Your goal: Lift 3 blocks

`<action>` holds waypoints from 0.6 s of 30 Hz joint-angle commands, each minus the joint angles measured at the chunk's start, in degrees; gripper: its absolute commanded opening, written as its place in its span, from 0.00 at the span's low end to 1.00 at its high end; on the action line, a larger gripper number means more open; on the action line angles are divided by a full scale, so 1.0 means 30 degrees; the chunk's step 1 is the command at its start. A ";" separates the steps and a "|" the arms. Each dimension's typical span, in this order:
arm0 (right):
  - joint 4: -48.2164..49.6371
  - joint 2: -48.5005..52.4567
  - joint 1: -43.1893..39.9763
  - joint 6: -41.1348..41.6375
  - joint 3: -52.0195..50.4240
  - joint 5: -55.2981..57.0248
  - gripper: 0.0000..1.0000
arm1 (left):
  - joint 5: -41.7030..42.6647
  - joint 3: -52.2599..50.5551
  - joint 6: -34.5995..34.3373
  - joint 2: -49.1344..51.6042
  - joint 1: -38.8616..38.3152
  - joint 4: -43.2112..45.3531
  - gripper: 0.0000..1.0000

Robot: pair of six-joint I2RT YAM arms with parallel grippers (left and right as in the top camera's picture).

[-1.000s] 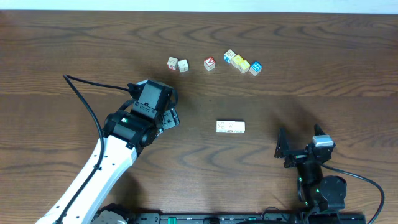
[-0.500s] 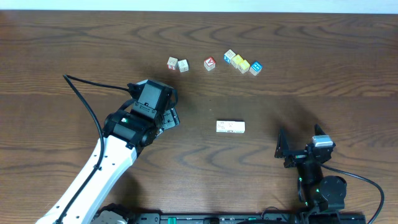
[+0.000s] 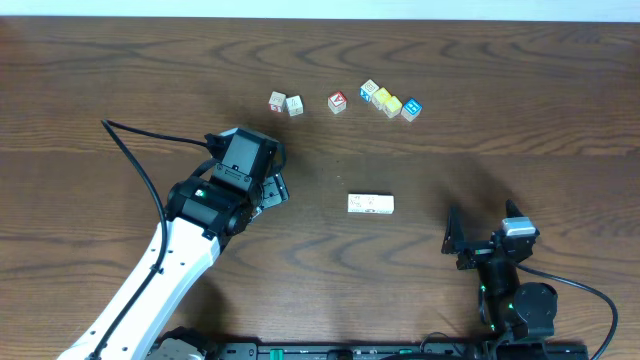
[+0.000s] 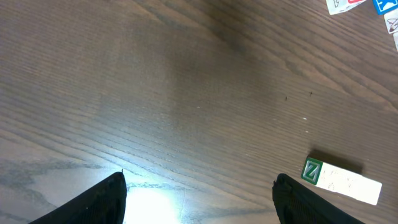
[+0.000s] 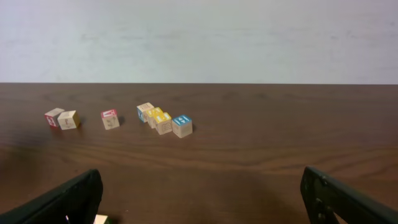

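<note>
Overhead, the left gripper hangs with its two black fingers spread wide, holding nothing; the left wrist view shows only the dark brown wooden table in the gap. The right gripper is likewise spread wide and empty, near the table's front edge. Between the two arms lie the three whitish-cream wooden cubes, touching side by side in one short row, flat on the table, apart from both grippers. One end face carries a green mark. Farther back, well apart, sits a loose line of small wooden cubes with red, yellow and blue faces.
</note>
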 commanded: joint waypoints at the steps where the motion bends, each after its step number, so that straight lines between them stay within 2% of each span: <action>1: -0.0080 -0.0117 0.0168 -0.0291 -0.0029 -0.0073 0.99 | -0.0240 0.0423 0.0313 -0.0051 0.0095 -0.0160 0.75; 8: -0.0080 -0.0117 0.0168 -0.0291 -0.0029 -0.0073 0.99 | -0.0255 0.0423 0.0641 -0.0226 0.0146 -0.1333 0.76; 18: -0.0080 -0.0117 0.0168 -0.0291 -0.0029 -0.0073 0.99 | -0.0007 -0.1290 0.6368 -0.2703 0.0488 -0.0379 0.76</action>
